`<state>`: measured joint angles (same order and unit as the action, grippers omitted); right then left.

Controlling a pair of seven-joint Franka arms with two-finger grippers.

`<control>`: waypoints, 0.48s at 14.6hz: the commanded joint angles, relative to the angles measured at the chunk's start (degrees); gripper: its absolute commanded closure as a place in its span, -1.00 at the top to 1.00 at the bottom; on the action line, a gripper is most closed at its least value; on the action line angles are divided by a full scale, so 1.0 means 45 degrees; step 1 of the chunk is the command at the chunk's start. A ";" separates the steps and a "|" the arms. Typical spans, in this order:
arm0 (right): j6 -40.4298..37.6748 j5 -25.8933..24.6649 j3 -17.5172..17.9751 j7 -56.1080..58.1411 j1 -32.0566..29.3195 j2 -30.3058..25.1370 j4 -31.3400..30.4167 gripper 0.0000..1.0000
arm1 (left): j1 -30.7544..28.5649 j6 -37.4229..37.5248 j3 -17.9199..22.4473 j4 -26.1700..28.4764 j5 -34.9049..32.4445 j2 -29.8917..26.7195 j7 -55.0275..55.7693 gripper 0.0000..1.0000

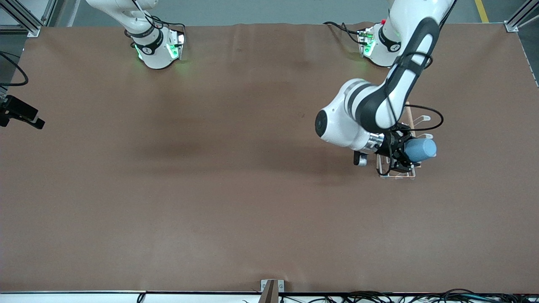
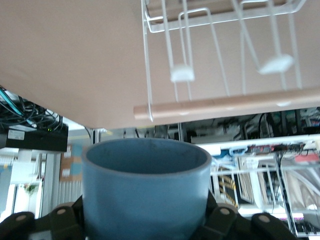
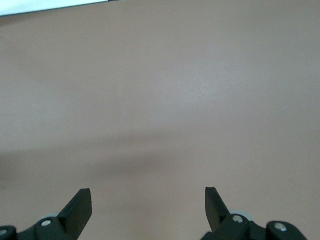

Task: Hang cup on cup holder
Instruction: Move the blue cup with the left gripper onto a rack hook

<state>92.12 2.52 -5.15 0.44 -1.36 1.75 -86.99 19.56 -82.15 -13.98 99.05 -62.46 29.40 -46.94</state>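
My left gripper (image 1: 405,154) is shut on the light blue cup (image 1: 421,150) and holds it upside down, at a tilt, over the white wire cup holder (image 1: 397,176). The holder stands toward the left arm's end of the table, mostly hidden under the arm and cup. In the left wrist view the cup (image 2: 146,192) fills the space between the jaws, its open mouth facing the top of the picture. The holder's wooden rod (image 2: 225,106) and looped prongs (image 2: 182,74) lie ahead of the mouth, apart from it. My right gripper (image 3: 147,197) is open and empty over bare brown table; it shows at the left edge of the front view.
The brown table cover (image 1: 210,176) spreads wide around the holder. My black right gripper (image 1: 21,112) juts in at the right arm's end. Cables (image 1: 379,296) and a small bracket (image 1: 271,289) lie along the edge nearest the front camera.
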 commanded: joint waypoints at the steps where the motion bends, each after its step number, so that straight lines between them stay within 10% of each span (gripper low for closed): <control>1: -0.0158 -0.0366 -0.0027 -0.0019 -0.0010 -0.0272 -0.0297 1.00 | -0.0011 0.0267 -0.0058 0.0314 -0.0903 0.0438 0.0703 -0.96; 7: -0.0119 -0.0346 -0.0048 -0.0019 -0.0088 -0.0330 -0.0452 1.00 | 0.0184 0.0697 -0.0058 0.0938 -0.0924 0.1044 0.1506 -0.94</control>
<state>91.31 1.98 -5.65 0.43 -1.43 1.74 -87.09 20.20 -80.03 -14.09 101.62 -65.34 34.13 -40.75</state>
